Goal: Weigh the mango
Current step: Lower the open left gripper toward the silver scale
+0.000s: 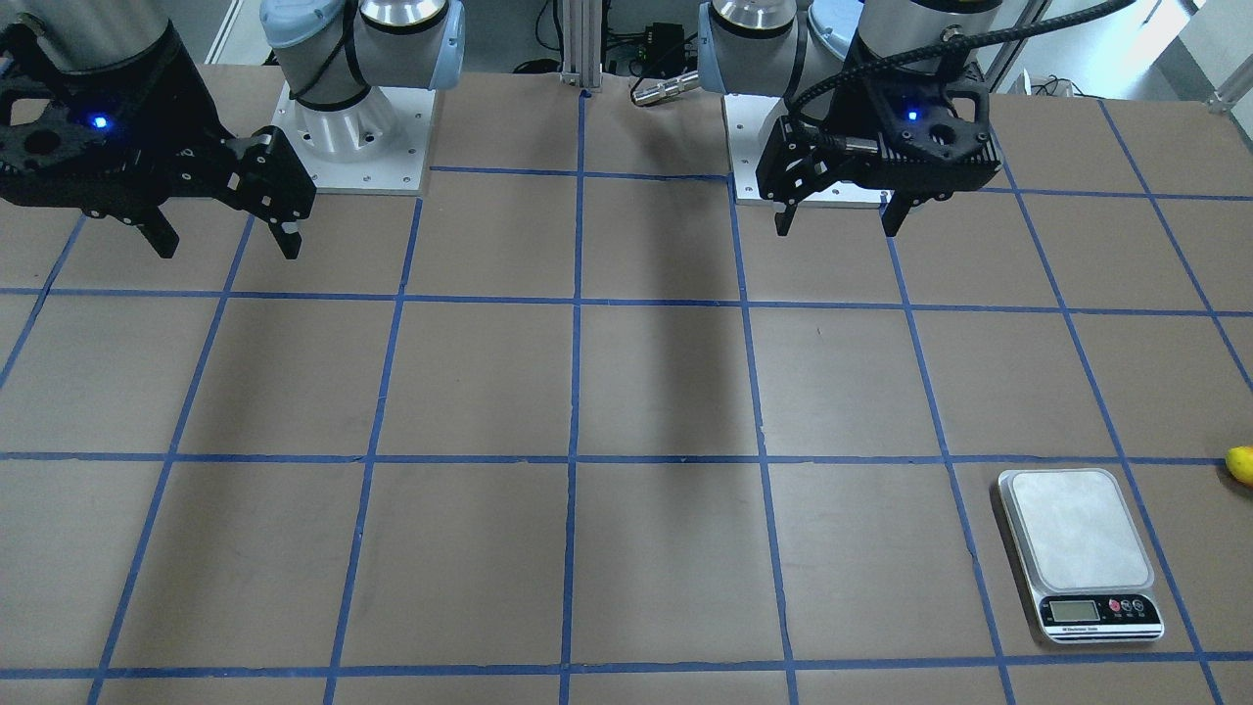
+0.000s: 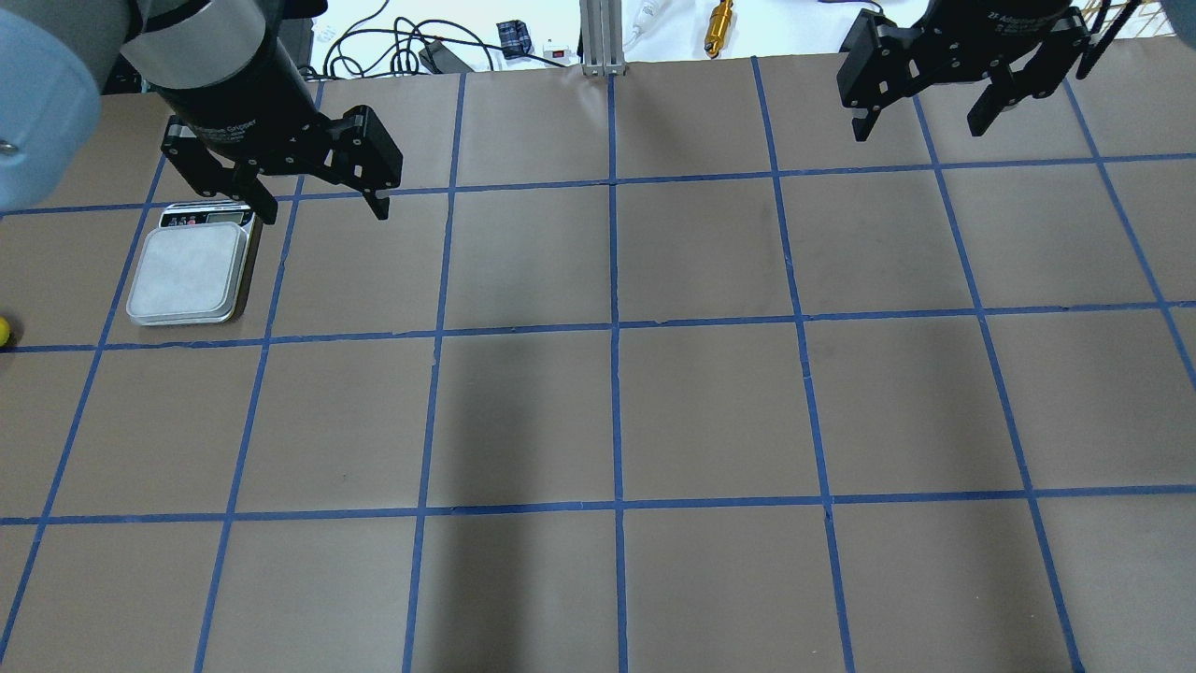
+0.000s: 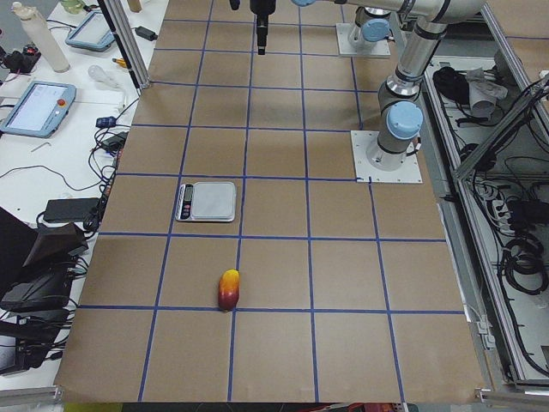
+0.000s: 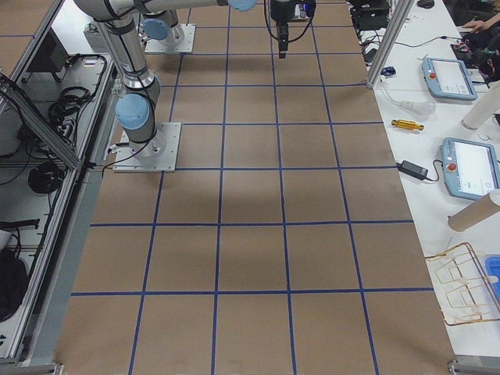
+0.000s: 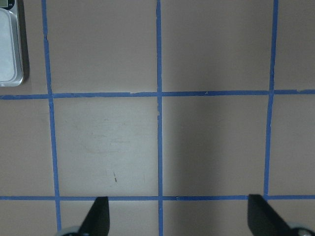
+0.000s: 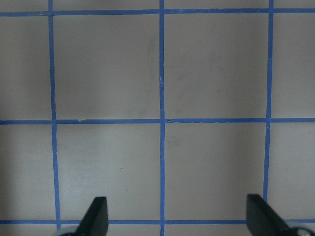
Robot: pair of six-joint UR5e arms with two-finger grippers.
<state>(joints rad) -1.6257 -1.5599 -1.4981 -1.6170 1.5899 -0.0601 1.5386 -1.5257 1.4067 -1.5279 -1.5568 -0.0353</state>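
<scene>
The mango (image 3: 229,289), yellow at one end and red-orange at the other, lies on the brown table near the end on my left. Only its yellow tip shows in the front view (image 1: 1241,463) and in the overhead view (image 2: 3,330). The silver scale (image 2: 192,276) stands one square away from it with a bare plate, and also shows in the front view (image 1: 1077,534), the left side view (image 3: 206,201) and the left wrist view (image 5: 10,49). My left gripper (image 2: 324,213) hangs open and empty above the table beside the scale. My right gripper (image 2: 918,131) is open and empty, far off on the right.
Blue tape lines (image 2: 614,327) divide the brown table into squares. The two arm bases (image 1: 357,137) stand on plates at the robot's edge. Tablets and cables lie on the white bench (image 3: 51,129) past the operators' edge.
</scene>
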